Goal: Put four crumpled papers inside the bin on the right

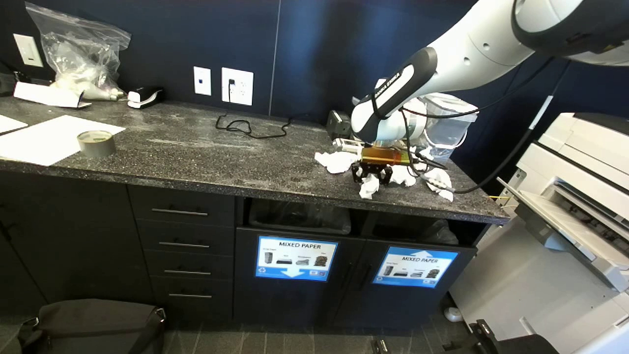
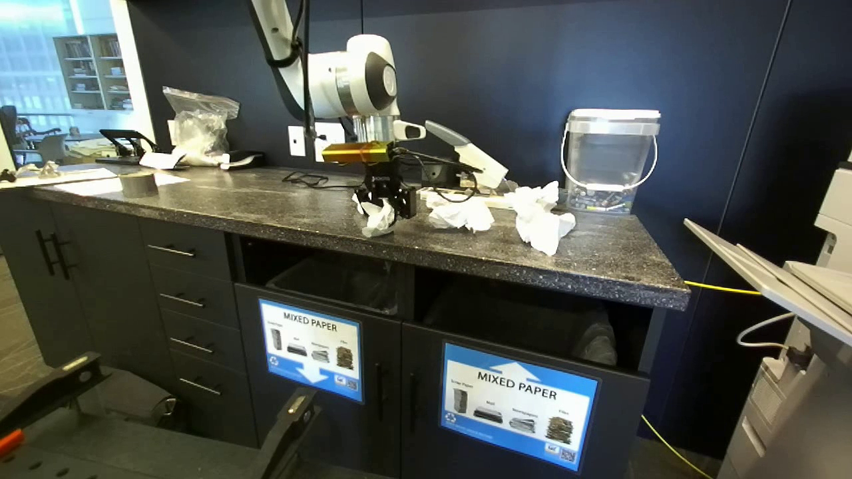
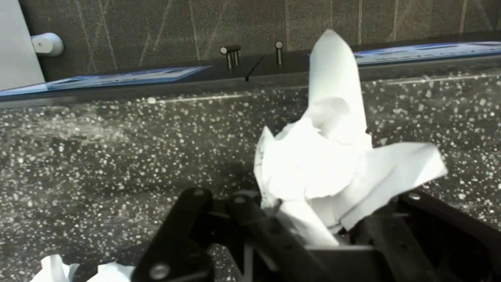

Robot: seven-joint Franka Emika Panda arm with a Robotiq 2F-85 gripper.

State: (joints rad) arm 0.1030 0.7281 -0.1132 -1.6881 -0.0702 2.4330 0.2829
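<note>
My gripper (image 1: 372,177) is low over the dark speckled counter, near its front edge. Its jaws are shut on a white crumpled paper (image 3: 313,160), which sticks out beyond the fingertips in the wrist view; whether it touches the counter I cannot tell. More crumpled papers lie close by: one wad (image 1: 336,162) to one side, another wad (image 1: 404,175) and a further wad (image 1: 441,183) to the other, partly behind cables. The bin on the right (image 2: 519,404) sits under the counter, its dark slot above a blue-and-white label panel, in both exterior views.
A similar bin (image 2: 311,349) stands left of it. Behind the wads are a translucent bucket (image 2: 609,156) and a grey-and-white device (image 2: 469,154). A printer (image 1: 555,206) flanks the counter's right end. Farther left lie a tape roll (image 1: 97,143), flat sheets (image 1: 51,140) and a black cable (image 1: 250,132).
</note>
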